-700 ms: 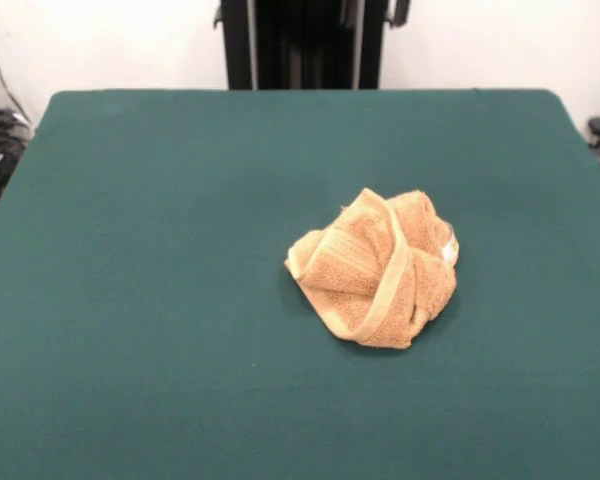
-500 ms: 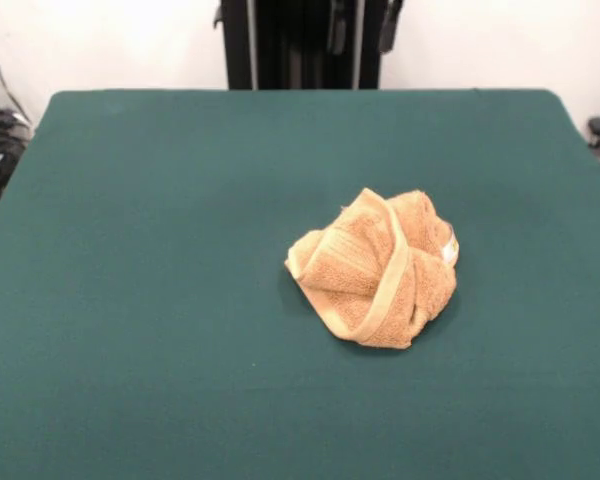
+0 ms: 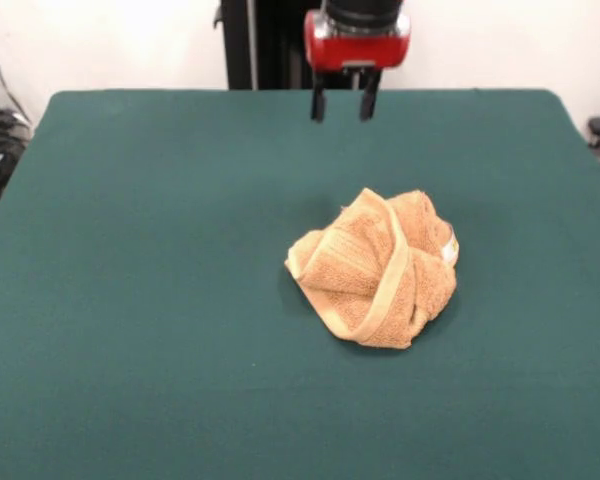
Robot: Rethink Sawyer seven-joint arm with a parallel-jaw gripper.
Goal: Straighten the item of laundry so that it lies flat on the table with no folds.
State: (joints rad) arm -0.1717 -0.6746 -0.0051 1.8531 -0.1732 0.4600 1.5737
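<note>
The item of laundry (image 3: 375, 270) is seen bunched into a crumpled heap on the table (image 3: 140, 300), somewhat right of centre in the front view. A smooth band is draped across its folds, and what may be a white tag shows at its right edge. The gripper (image 3: 340, 105) is held released, fingers apart, above the table's far side, well apart from the cloth.

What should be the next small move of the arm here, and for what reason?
Probably lower the end effector toward the crumpled tan-orange terry-cloth towel and a little to the picture's right. The end effector hangs open near the far edge of the dark green felt-covered table, apart from the towel, which lies bunched in folds with a woven band across its top, a likely place to grasp.
</note>
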